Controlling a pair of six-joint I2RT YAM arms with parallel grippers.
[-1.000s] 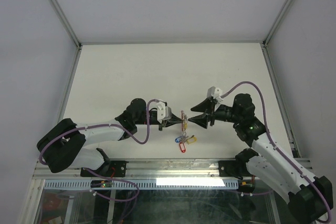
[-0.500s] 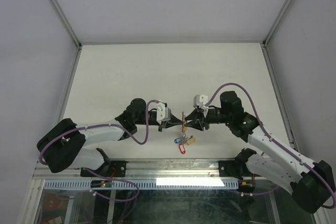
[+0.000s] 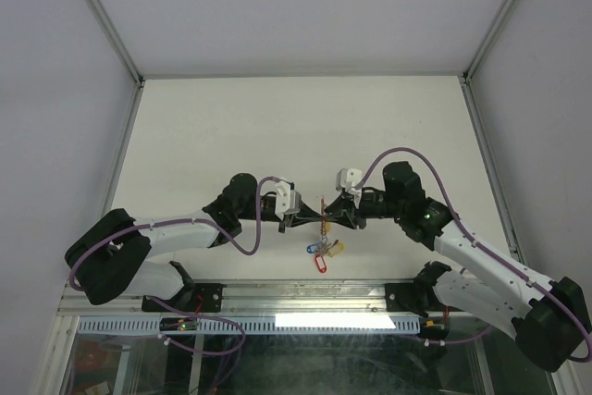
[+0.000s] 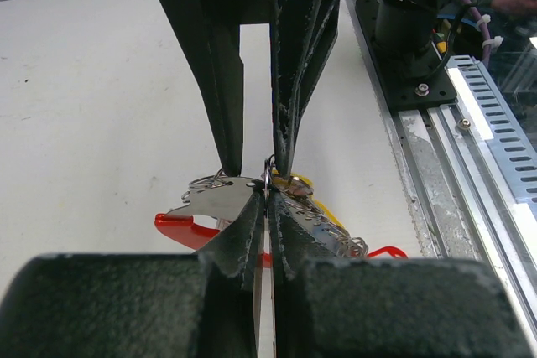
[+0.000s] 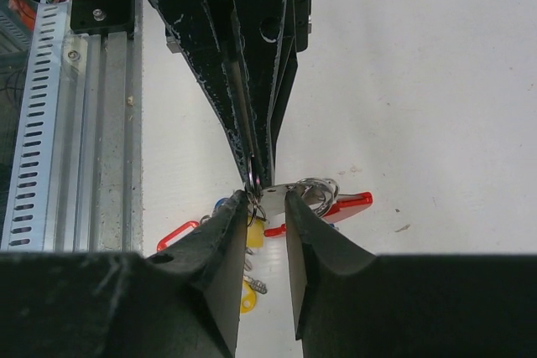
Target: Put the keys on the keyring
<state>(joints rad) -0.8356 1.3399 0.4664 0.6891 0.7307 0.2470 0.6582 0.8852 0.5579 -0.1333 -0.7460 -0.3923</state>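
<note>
Here, near the front edge of the white table, the left gripper reaches in from the left, its fingers pressed together on the thin keyring, held on edge. The keys, tagged blue, yellow and red, bunch just beneath it. From the right, the right gripper meets it, its fingers narrowly apart.

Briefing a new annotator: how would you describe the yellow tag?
Above the table, near its front edge, the left gripper and right gripper meet tip to tip. Just below that point in the top view sits a small cluster of coloured tags. The yellow tag is the rightmost, with the blue tag beside it and the red tag below.
</note>
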